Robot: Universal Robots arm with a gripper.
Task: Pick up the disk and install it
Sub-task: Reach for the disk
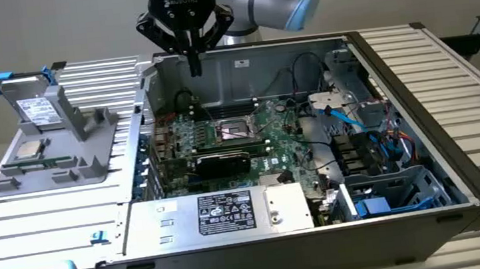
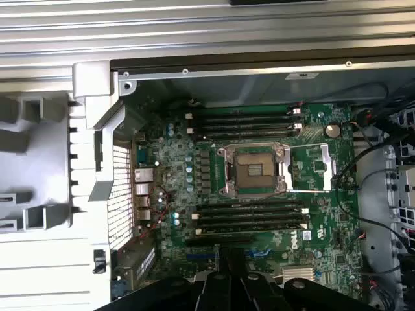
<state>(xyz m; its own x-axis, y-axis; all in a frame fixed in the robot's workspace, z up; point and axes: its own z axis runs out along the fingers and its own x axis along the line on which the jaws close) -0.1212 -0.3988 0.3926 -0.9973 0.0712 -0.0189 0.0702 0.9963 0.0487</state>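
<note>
The disk (image 1: 33,106), a silver-grey drive with a white label in a bright blue frame, stands upright in a grey holder (image 1: 63,153) on the slatted table at the exterior view's left. My gripper (image 1: 195,67) hangs high over the back wall of the open computer case (image 1: 421,155), well off to the right of the disk. Its fingers are shut together with nothing between them. In the wrist view the shut gripper (image 2: 232,259) points down over the motherboard (image 2: 259,175).
A small square processor chip (image 1: 29,148) lies on the grey holder in front of the disk. Inside the case are an empty processor socket (image 1: 235,130), a silver box with a black label (image 1: 226,213), loose cables and a blue-railed drive cage (image 1: 390,196).
</note>
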